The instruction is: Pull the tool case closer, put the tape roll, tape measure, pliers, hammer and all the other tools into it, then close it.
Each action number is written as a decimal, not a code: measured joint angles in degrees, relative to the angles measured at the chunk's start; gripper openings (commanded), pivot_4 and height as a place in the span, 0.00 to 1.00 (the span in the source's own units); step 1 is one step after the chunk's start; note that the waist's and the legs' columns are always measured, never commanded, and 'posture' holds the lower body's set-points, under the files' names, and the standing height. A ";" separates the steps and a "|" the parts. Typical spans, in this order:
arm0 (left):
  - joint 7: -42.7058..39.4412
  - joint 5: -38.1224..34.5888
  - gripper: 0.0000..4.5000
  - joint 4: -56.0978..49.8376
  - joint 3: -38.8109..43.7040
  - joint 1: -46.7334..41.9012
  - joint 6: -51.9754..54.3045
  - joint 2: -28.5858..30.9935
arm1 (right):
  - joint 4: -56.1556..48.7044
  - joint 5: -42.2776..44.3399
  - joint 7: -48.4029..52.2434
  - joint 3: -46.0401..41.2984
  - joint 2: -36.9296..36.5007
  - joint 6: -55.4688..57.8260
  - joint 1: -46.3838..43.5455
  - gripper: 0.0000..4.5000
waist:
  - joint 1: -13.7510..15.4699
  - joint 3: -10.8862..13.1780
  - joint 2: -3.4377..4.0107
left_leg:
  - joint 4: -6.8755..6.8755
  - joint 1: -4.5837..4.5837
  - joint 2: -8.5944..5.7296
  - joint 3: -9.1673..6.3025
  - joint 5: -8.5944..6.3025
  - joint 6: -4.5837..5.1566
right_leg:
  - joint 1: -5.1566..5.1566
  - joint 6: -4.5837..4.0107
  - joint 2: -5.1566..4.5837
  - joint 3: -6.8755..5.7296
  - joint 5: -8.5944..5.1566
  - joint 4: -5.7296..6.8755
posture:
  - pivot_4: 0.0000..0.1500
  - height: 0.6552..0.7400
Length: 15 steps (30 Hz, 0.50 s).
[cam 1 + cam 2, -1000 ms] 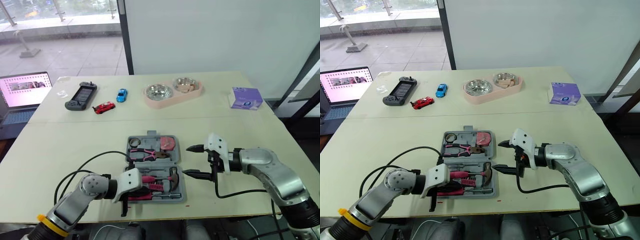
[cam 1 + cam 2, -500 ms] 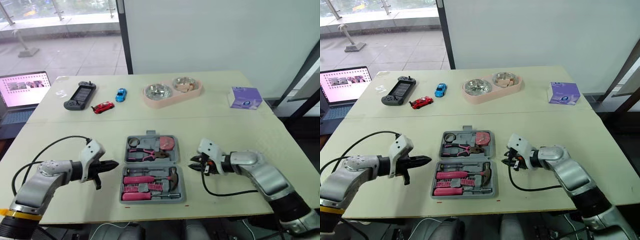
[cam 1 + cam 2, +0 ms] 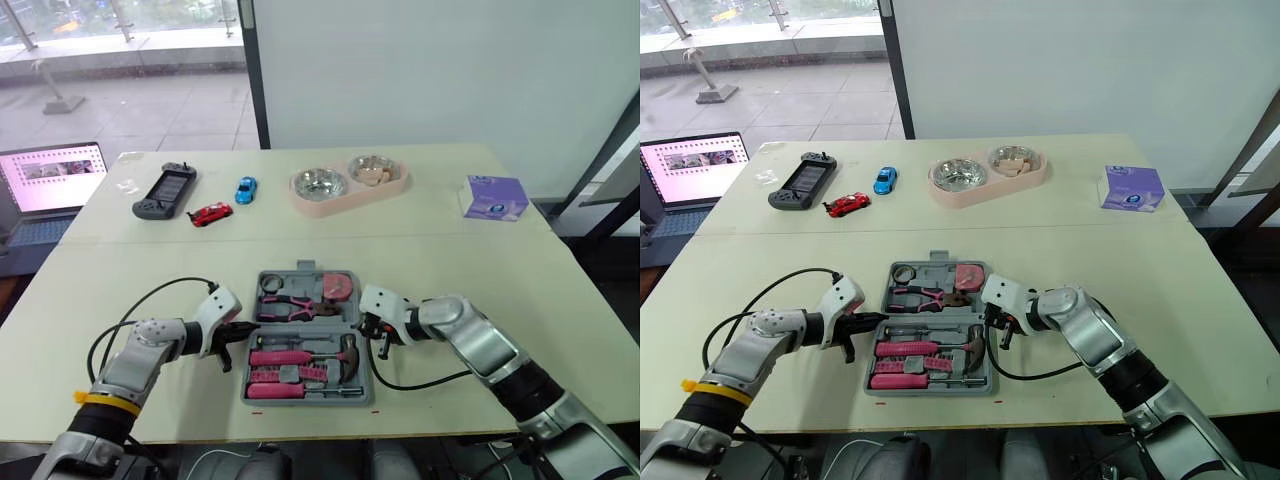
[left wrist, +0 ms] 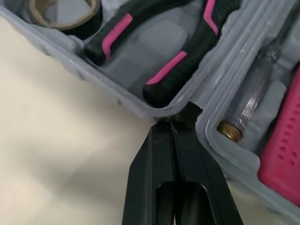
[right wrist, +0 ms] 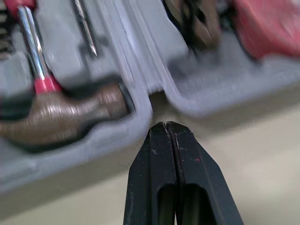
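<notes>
— Is there any writing to read?
— Hardly any. The small purple carton (image 3: 493, 196) at the far right of the cream bench (image 3: 480, 280) bears a pale mark, too small to make out. The print on the open laptop (image 3: 52, 178) is too small as well.
— Where is the grey plastic tool case (image 3: 306, 397)?
— It lies open and flat near the bench's front edge, between the arms. The left claw (image 4: 172, 127), fingers pressed together, sits against its left rim at the hinge gap. The right claw (image 5: 165, 126), also pressed together, points at the same gap on the right rim.
— What do the wrist views add?
— The left wrist view shows the brown tape roll (image 4: 65, 11) and black-and-pink pliers (image 4: 154, 51) seated in their hollows. The right wrist view shows the steel hammer head (image 5: 61, 117) in its recess and the red tape measure (image 5: 267, 23), blurred.
</notes>
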 measured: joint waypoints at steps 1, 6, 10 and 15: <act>-0.04 0.35 0.00 0.47 -0.19 -0.16 -0.71 -0.07 | 0.06 -0.32 0.16 0.04 0.13 0.01 -0.07 0.01 | 0.01 -0.05 0.04 | 0.00 0.01 0.00 0.00 0.00 0.00 | 0.01 0.00 0.00 0.00 0.00 0.00 | 1.00 0.81; -0.09 1.82 0.00 0.46 -0.32 0.21 -1.63 -0.87 | -0.48 -1.78 0.35 0.32 1.04 1.37 -0.13 0.01 | -0.12 -0.41 0.38 | 0.00 0.05 0.00 0.00 0.00 0.00 | 0.03 0.00 0.00 0.00 0.00 0.01 | 1.00 0.81; 1.16 3.20 0.00 -2.57 -0.27 2.60 -1.49 -0.73 | -1.83 -2.85 0.67 0.89 1.03 2.78 -0.13 0.01 | -0.25 -0.52 0.41 | -0.01 0.04 0.00 0.00 -0.01 0.01 | 0.03 0.01 0.00 0.01 -0.01 -0.01 | 1.00 0.81; 2.42 3.56 0.00 -9.48 0.99 8.54 -0.32 0.51 | -5.88 -3.25 1.58 1.52 0.31 5.81 1.30 0.01 | -0.50 -0.57 0.45 | -0.06 0.04 0.01 0.00 -0.05 0.07 | 0.00 0.02 0.00 0.01 -0.02 -0.07 | 1.00 0.81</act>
